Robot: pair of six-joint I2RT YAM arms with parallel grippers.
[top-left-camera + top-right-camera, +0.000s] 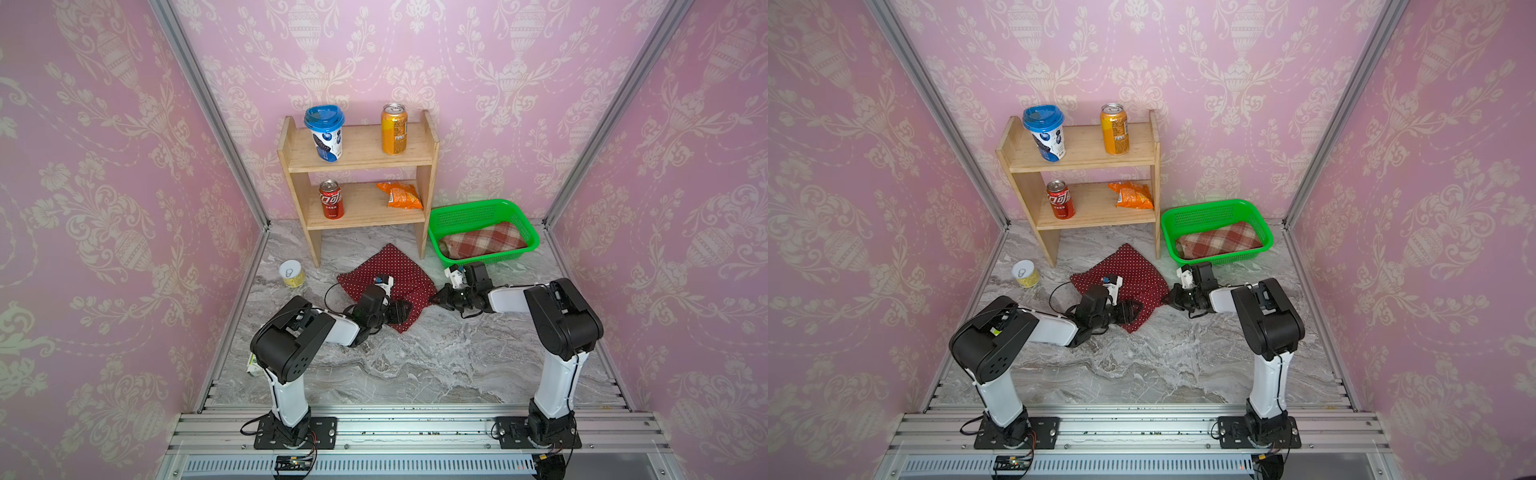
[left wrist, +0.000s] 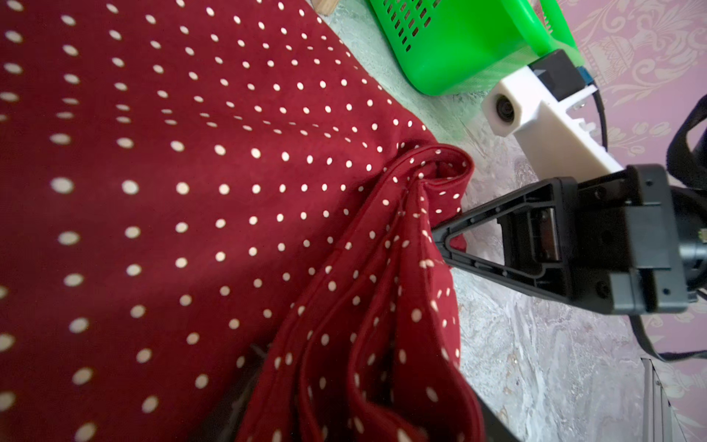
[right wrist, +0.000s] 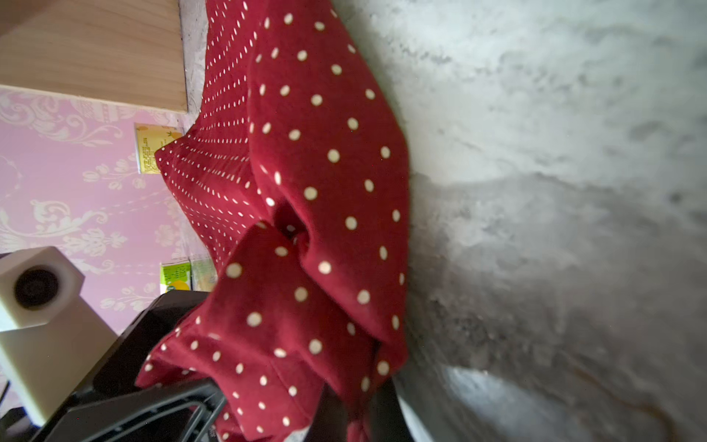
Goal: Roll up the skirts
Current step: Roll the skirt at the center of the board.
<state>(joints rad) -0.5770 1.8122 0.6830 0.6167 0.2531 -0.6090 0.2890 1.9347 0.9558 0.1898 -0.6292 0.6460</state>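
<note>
Readable writing first: white Chinese Coca-Cola script down the red can (image 1: 331, 199), on the lower board of the pale wooden shelf (image 1: 361, 145) at 12 o'clock of the grey marbled tabletop (image 1: 415, 361). At the can's 3 o'clock, a crinkled orange snack bag (image 1: 401, 195), print too small to read. On the upper board, a white paper cup (image 1: 325, 133) with a blue lid, and an orange can (image 1: 394, 129) with a small pale label (illegible from here). At 10 o'clock of the table, a squat yellow tin (image 1: 291, 274) with a silver pull-tab lid. At 8 o'clock, half hidden behind the left arm, a green-and-white carton (image 1: 252, 365).

Dark red polka-dot skirt (image 1: 390, 266): thin, soft, spread in a rough diamond at table centre, one corner reaching toward the shelf's foot. Right gripper (image 2: 443, 241): black triangular fingers closed to a point, pinching the skirt's 3 o'clock corner, hem bunched into folds there. Left gripper (image 1: 402, 311): over the skirt's 6 o'clock corner, fingers standing apart, loose folds of cloth between them, nothing clamped.

Plaid skirt (image 1: 486, 241): thicker weave in red, cream and tan, lying as a compact bundle inside the glossy green perforated plastic basket (image 1: 478, 205) at 2 o'clock, just beside the shelf's right leg.
</note>
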